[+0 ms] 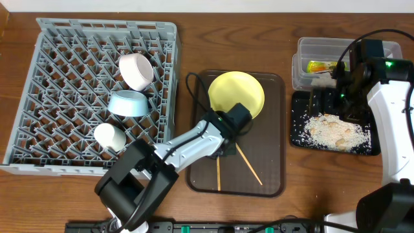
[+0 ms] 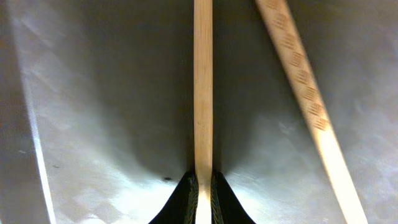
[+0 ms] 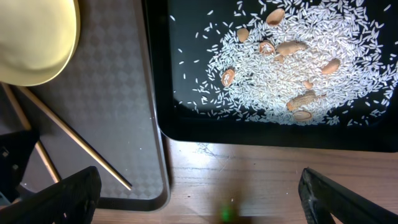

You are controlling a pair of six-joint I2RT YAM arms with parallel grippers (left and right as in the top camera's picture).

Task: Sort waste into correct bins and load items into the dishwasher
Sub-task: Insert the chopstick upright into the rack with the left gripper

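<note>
Pale wood: plain chopstick [image 2: 203, 93] is smooth; other chopstick [image 2: 305, 99] is the same, w/ little diamond marks pressed in. Brown tray [image 3: 118, 93]: dull plastic w/ tiny bumpy diamond skin. Black tray [image 3: 249, 134]: shiny smooth plastic. Rice [image 3: 311, 62] in it looks dry, not shiny. Rack [image 1: 107, 24]: grey plastic, dull. Tub [image 1: 296, 70]: see-thru plastic. Yellow plate [image 1: 236, 90]: smooth, a bit shiny. Table [image 1: 194, 13]: brown wood w/ grain lines.
</note>
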